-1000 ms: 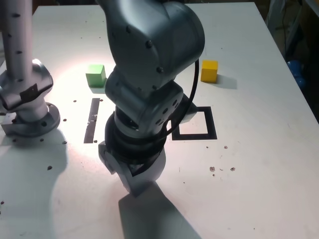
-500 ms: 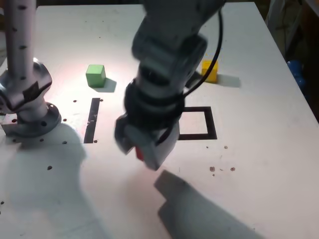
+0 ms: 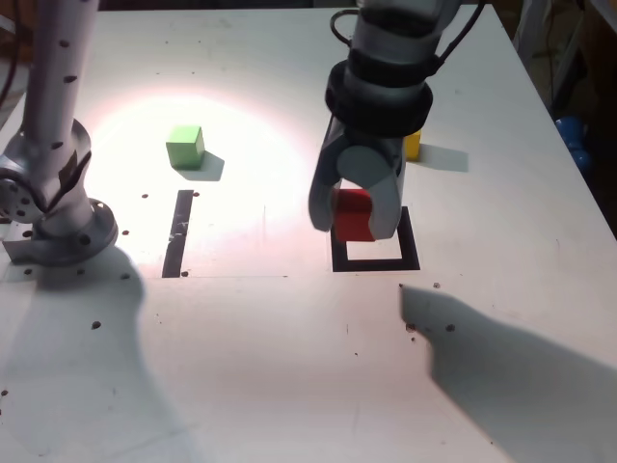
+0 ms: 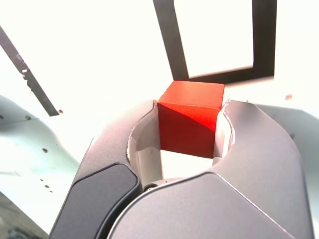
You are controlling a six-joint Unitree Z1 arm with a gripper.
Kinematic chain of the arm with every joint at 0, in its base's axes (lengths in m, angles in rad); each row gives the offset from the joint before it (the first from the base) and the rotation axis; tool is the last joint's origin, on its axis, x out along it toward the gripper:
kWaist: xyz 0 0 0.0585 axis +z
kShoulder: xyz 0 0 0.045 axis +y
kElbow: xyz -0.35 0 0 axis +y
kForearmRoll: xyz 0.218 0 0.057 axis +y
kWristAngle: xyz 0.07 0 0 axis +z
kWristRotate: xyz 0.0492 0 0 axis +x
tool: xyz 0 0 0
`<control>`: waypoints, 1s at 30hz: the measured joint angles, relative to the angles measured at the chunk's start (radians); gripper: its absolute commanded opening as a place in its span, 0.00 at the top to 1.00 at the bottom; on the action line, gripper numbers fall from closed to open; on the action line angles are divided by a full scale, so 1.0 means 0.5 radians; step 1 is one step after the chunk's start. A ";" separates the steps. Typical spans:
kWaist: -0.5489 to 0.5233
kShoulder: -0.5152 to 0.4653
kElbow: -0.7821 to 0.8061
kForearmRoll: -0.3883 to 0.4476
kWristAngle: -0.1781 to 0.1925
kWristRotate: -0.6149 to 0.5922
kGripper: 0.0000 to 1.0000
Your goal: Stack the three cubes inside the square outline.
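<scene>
We read the gripper (image 4: pixel 188 124) as closed on the red cube (image 3: pixel 353 215), gripped by opposite sides; presumably held above the tabletop (image 3: pixel 241 357) to become the outline's (image 3: pixel 412 238) base.

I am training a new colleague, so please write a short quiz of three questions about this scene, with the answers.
1. True or false: the green cube is inside the square outline.
2. Which cube is partly hidden behind the arm in the exterior view?
A) green
B) yellow
C) red
3. Fill in the blank: the gripper holds the ____ cube between its jaws.

Key: 1. False; 2. B, the yellow cube; 3. red.
</scene>
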 measured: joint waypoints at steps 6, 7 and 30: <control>0.098 0.089 -0.023 0.000 -0.009 0.029 0.65; 0.107 0.101 -0.029 0.000 -0.011 0.032 0.65; 0.176 0.264 -0.050 -0.044 -0.014 0.080 0.01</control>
